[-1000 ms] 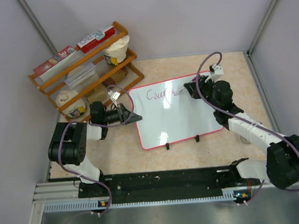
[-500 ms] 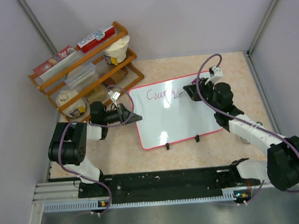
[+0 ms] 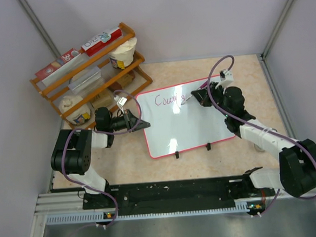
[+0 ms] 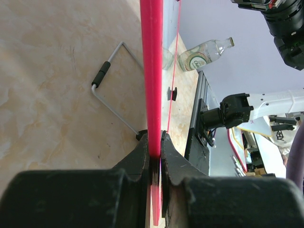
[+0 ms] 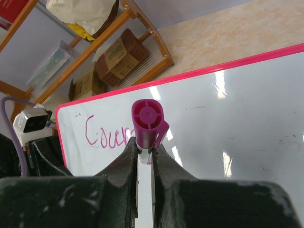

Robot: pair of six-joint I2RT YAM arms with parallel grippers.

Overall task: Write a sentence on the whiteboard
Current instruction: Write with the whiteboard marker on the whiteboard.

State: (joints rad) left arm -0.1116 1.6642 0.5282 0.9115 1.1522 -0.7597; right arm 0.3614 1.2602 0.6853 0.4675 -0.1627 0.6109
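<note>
A: Right gripper (image 3: 199,96), shut or apart?

B: Pressed together on a slim white marker pen with a magenta end (image 5: 148,121). Seen end-on from the right wrist, barrel pinched between both fingers, tip aimed down and left at the board.

A: And the other hand?

B: Left gripper (image 4: 155,142), clamped on the thin pink-red rim of the large flat white whiteboard (image 3: 188,127), about midway along its left edge. Steadying it, by the look of things.

A: Position of the board?

B: Left edge raised above the beige marbled tabletop (image 3: 165,72), right of centre. Long axis left to right, right end swung slightly farther away. Two small black clips (image 3: 177,154) on the near edge.

A: Writing so far?

B: Thin purplish-pink cursive sentence (image 3: 167,100), only begun: one partial word starting "Cour", close to the far edge at the left end. Later letters hidden behind the marker from the wrist.

A: Key relation for the coming stroke?

B: Marker tip right at the word's right end, touching or just above the surface; cannot tell which. Blank white stretching rightward from the tip, and nearer too. Probably onward to the right along the long axis, with a second line nearer afterwards. Right arm nearest that blank stretch; left arm well apart at the opposite edge.
</note>
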